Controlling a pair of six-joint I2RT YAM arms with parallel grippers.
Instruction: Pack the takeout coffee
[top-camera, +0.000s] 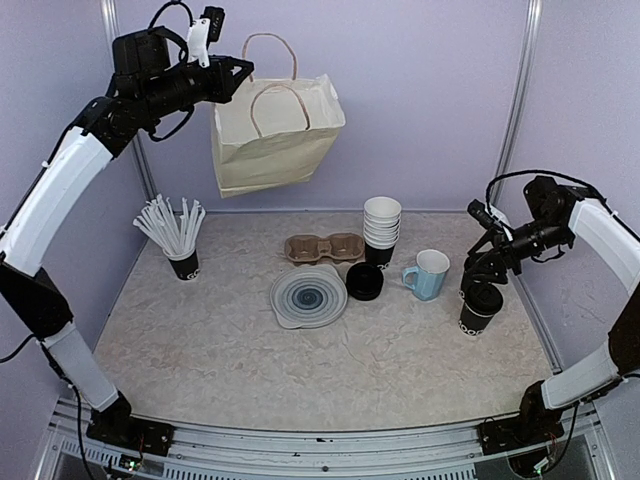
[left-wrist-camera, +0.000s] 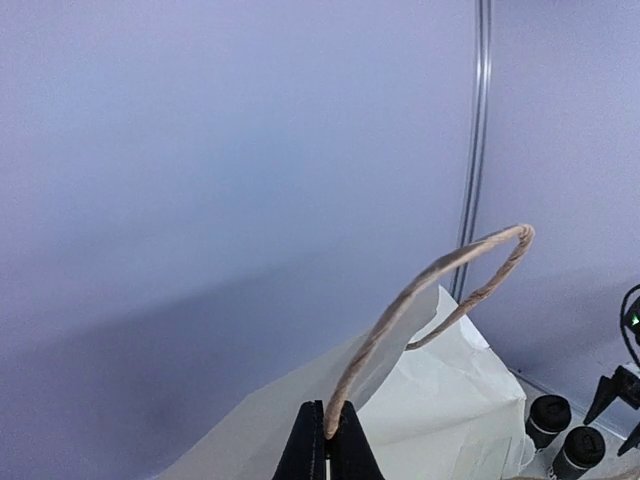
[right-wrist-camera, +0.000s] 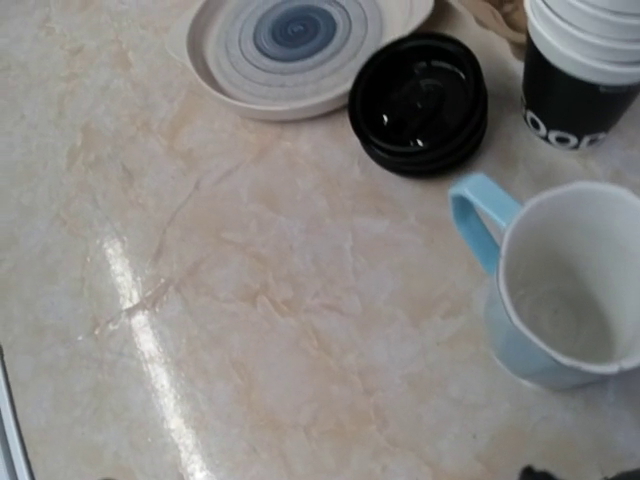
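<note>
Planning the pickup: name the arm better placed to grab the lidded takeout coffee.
Right. The right hand is open and hangs close to the takeout coffee; the left hand is shut on the handle of the paper bag, holding it aloft.

Left arm stretches to the upper left, left hand (top-camera: 240, 72) pinched shut; right arm bends at right, right hand (top-camera: 484, 278) lowered, fingers apart.

Bright, even light, with a glare streak across the table (right-wrist-camera: 300, 330).
</note>
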